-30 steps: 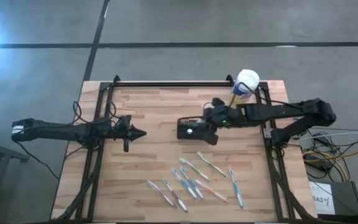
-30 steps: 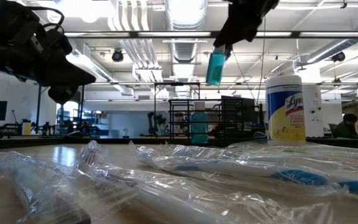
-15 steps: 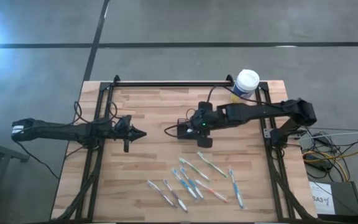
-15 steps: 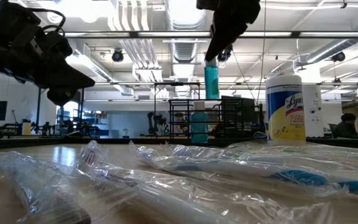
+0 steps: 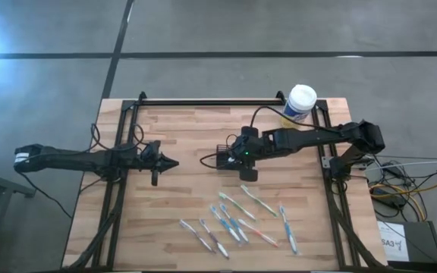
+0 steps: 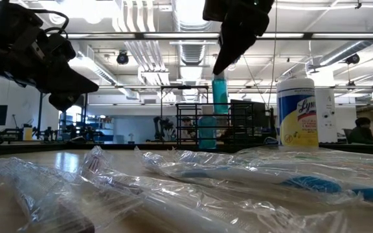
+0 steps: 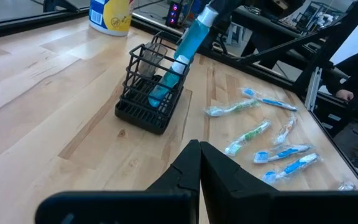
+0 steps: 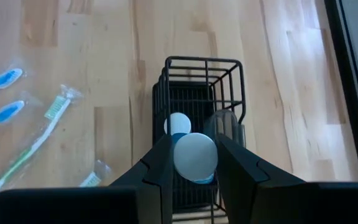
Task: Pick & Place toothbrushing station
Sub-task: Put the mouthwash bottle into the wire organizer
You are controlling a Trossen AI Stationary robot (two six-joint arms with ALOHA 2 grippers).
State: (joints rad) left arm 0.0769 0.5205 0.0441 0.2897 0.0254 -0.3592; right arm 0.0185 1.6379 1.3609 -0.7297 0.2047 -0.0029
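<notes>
Two slim dark arms of jointed segments; the left arm (image 5: 82, 159) bears a white marking at its outer end, left of frame; the right arm (image 5: 317, 138) trails a thin black cable; matte black fingers (image 8: 157, 171).

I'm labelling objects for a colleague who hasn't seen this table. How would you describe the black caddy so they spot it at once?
On the wooden table, look mid-table, under the right claw. The toothbrushing station is a small black wire basket already holding a blue tube; the toothbrushes lie flat, and the canister is yellow, white-lidded.

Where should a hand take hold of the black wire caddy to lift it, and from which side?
Take the rim wire of an end wall of the black wire caddy, coming down from above: it stands upright and open-topped, and its thin wires suit a pinch. Choose the end away from the blue tube, which the right hand holds in it. The left hand waits at the table's left.
</notes>
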